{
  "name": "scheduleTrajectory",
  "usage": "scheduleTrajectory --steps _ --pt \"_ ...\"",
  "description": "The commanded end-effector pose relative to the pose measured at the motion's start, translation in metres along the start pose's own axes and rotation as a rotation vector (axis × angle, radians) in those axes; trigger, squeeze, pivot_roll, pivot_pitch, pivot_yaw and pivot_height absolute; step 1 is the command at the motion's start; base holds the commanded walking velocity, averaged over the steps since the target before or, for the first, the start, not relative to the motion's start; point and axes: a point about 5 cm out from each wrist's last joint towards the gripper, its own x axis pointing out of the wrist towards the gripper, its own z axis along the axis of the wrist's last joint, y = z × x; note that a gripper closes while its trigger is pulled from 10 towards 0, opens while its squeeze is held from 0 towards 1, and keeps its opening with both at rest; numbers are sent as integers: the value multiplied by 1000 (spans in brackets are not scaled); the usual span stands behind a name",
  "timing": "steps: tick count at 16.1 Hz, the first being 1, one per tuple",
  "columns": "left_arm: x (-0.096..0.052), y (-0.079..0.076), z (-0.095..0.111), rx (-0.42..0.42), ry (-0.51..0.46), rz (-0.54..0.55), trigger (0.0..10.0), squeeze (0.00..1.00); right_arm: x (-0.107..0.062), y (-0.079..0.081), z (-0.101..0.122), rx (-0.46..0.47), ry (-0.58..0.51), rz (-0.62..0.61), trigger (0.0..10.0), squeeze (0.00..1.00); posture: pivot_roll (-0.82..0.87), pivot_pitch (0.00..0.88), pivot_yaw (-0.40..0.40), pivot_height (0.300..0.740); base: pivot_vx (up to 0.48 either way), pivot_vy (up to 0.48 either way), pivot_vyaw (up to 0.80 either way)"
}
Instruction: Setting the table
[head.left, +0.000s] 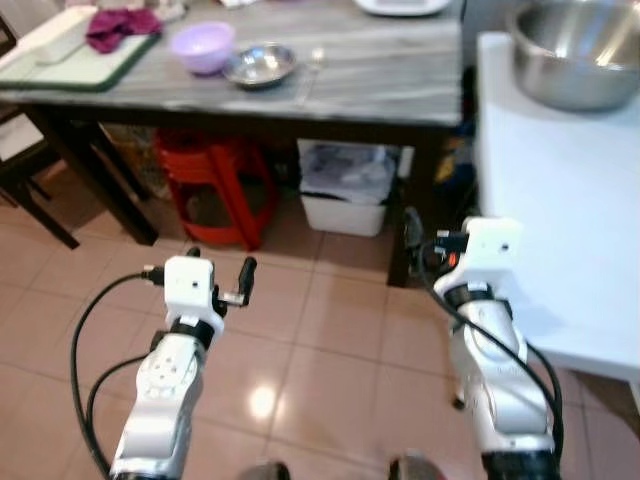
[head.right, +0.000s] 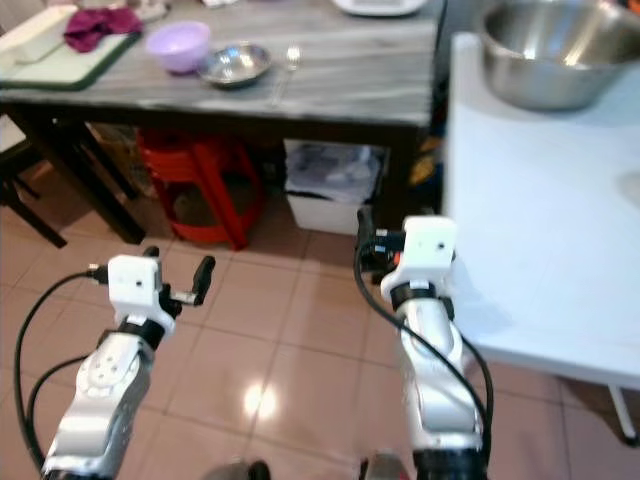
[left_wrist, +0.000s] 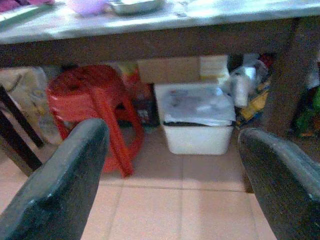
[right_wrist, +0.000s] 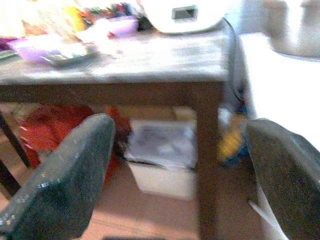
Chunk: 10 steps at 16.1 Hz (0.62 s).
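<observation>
Two tables: grey wooden table (head.left: 380, 80) standing beside white table (head.left: 560, 200).
Steel mixing bowl (head.left: 575, 55): sitting on white table.
Purple bowl (head.left: 202, 46): resting on grey table, just beside small steel dish (head.left: 260, 65).
Left gripper (left_wrist: 175, 180): hovering above floor tiles (head.left: 330, 340), fingers spread apart, holding nothing.
Right gripper (right_wrist: 182, 175): hovering likewise, fingers spread apart, holding nothing.

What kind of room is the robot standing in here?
Most likely a home kitchen or dining area. A grey table holds a purple bowl and a metal dish, a big steel mixing bowl sits on a white counter, and the floor is tiled.
</observation>
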Motion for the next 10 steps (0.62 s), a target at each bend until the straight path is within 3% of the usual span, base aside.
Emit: scheduleTrajectory --steps 1,10 --pt "-1 0 1 9 -4 -5 10000 0 -1 -3 -1 10 5 -16 10000 0 -84 191 98 740 0 -480 -488" --pt "-1 -3 2 5 -7 -21 10000 0 -2 -5 3 -16 -11 -21 10000 0 -88 200 100 740 0 -465 0"
